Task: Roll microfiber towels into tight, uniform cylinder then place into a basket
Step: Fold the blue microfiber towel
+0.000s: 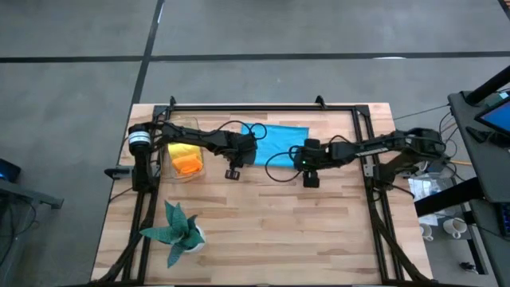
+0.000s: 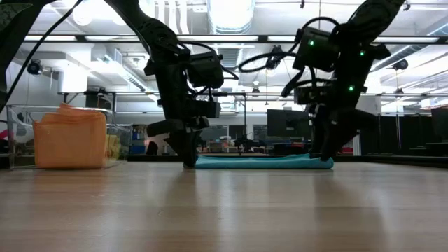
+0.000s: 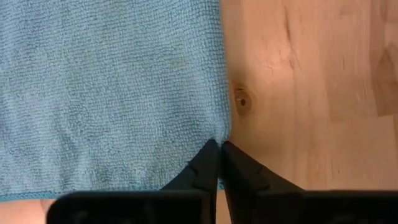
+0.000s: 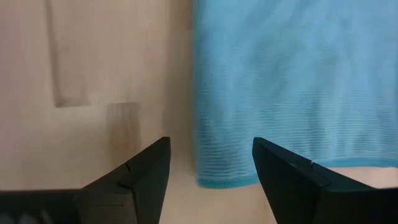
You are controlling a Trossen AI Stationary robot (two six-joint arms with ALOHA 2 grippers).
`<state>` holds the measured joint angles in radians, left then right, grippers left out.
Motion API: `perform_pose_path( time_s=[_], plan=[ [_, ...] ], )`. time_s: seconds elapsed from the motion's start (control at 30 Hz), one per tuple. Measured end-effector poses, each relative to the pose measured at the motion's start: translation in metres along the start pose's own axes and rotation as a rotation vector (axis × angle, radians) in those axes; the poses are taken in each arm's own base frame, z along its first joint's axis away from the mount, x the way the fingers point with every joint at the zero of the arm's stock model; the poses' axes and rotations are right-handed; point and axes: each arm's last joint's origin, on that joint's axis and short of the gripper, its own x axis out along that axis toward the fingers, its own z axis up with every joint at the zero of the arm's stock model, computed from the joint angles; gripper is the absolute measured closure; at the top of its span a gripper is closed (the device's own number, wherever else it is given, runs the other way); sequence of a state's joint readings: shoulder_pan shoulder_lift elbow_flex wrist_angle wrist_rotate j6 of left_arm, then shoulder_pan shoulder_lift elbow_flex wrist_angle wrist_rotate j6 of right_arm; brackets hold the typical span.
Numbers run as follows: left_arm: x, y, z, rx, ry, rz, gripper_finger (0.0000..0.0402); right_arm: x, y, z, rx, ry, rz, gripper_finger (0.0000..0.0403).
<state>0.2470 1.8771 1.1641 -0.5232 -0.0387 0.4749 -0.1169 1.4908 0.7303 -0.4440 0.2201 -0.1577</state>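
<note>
A bright blue towel [image 1: 277, 142] lies spread flat on the wooden table, near its far side. My left gripper [image 3: 219, 151] points down at the towel's near edge, close to the near left corner, and is shut on it; the low view shows the left gripper [image 2: 189, 159] down at the table. My right gripper [image 4: 211, 163] hangs open just above the towel's near right corner [image 4: 214, 177], and the right gripper [image 2: 327, 155] touches nothing. The clear basket [image 1: 185, 159] at the left holds a yellow towel [image 1: 182, 149] and an orange towel [image 2: 70, 140]. My left gripper pinches the blue towel's near edge [image 3: 222, 132] between its two fingers, a little way from the near left corner. The fingers come from above, slanting down. The cloth is drawn in slightly at the fingertips. The towel lies flat on the table.
A black metal frame [image 1: 263, 107] runs around the work area. A dark teal plant in a white pot [image 1: 179, 231] stands near the table's near left corner. Bare wood lies between the towel and the near edge.
</note>
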Motion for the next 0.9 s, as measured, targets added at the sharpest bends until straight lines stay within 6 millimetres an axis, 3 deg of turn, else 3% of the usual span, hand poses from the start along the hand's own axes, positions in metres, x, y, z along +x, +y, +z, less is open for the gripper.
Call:
perform_pose_path(
  time_s=[0.17,0.33,0.47,0.63,0.9],
  plan=[
    [0.0,0.0,0.0,-0.011,-0.001,-0.002,0.0401,0.01,0.003,-0.002,-0.011,0.048,0.03,0.0191],
    [0.0,0.0,0.0,-0.025,-0.005,-0.001,0.0401,0.02,0.006,-0.003,-0.005,0.095,0.034,0.0227],
    [0.001,0.0,0.0,-0.025,-0.006,-0.003,0.0401,0.021,0.007,-0.004,-0.005,0.104,0.047,0.0278],
    [0.001,-0.001,0.0,-0.025,-0.004,-0.005,0.0401,0.017,0.007,-0.008,0.012,0.133,0.052,0.0376],
    [-0.003,-0.014,0.005,-0.059,-0.014,-0.038,0.0401,0.007,0.021,-0.015,0.048,0.186,0.063,0.0393]
  ],
)
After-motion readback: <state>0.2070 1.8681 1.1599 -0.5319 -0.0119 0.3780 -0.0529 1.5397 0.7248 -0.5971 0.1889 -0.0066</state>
